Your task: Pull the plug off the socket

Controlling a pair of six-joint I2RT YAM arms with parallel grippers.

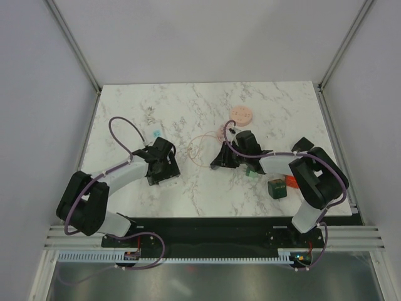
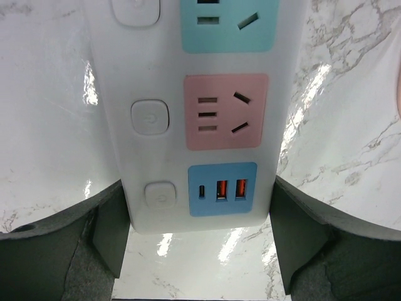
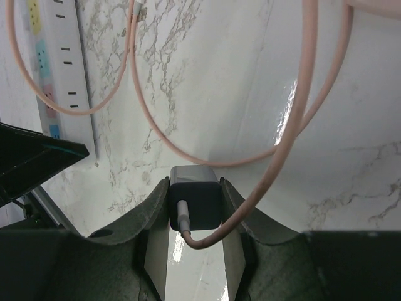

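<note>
Plug (image 3: 195, 197) sits clamped between the fingers of the right gripper (image 3: 194, 185), which are closed snugly on its two side faces. It is a small dark grey block with a pink cable (image 3: 294, 125) running out of its near end and looping over the table (image 3: 250, 75). No part of it touches the socket (image 2: 200, 125). In the right wrist view the long white strip lies well apart, up and to the left of the fingers, with bare marble between. The plug therefore looks free of the outlets already, and what is left is judged to be carrying it clear or setting it down.

The socket lies flat on the table under the left gripper (image 2: 199, 185). That gripper's fingers stand wide and straddle the strip's near end, one pad against each long edge, apparently pinning it. The strip's long axis runs straight away from those fingers: the blue panel is nearest, then the pink outlet, then a light blue one.

From above, the strip is on the robot's left and the plug toward the middle, so any further pull should go rightward, away from the strip. Only the right arm has the plug, and the looped cable could drag.
</note>
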